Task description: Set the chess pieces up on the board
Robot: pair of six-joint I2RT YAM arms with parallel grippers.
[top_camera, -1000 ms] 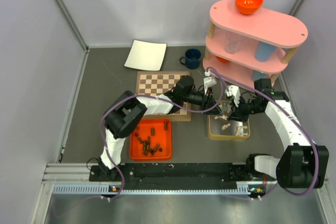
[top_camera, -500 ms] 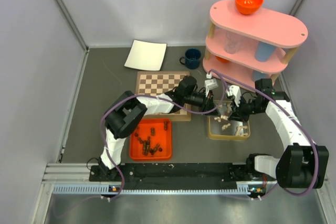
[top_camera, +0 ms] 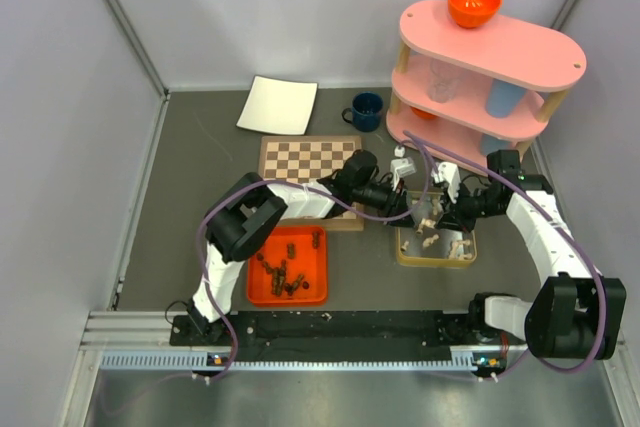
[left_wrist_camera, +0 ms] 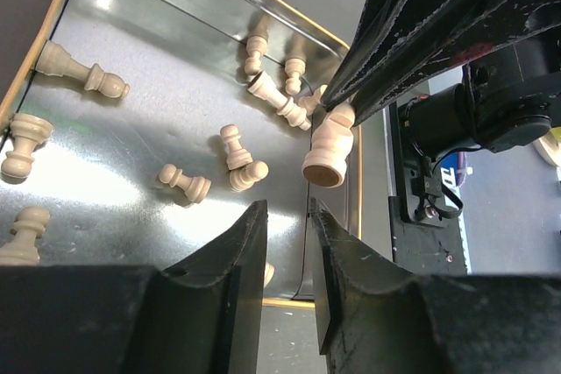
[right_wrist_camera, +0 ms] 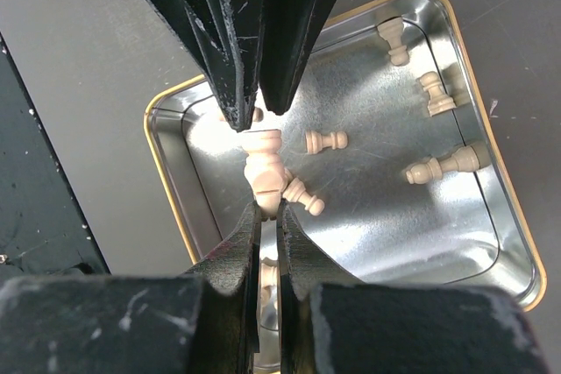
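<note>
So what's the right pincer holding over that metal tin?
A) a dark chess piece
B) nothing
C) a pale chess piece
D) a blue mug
C: the right pincer is shut on a pale chess piece above the tin.

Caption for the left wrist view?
Right gripper holds a pale piece over the tin; left gripper, open, just short of it.

The board (top_camera: 297,159): square, dark brown and cream checks, light wood rim, flat on the table; its near left corner is hidden under an arm (top_camera: 300,202). The dark brown pieces (top_camera: 283,272) lie jumbled in an orange tray (top_camera: 256,292) just in front of it. The pale pieces (left_wrist_camera: 184,183) lie on their sides, scattered in a metal tin (left_wrist_camera: 140,67). One pale piece (left_wrist_camera: 329,142) is pinched at its top by the right gripper (right_wrist_camera: 267,215) above the tin, round base free.
</note>
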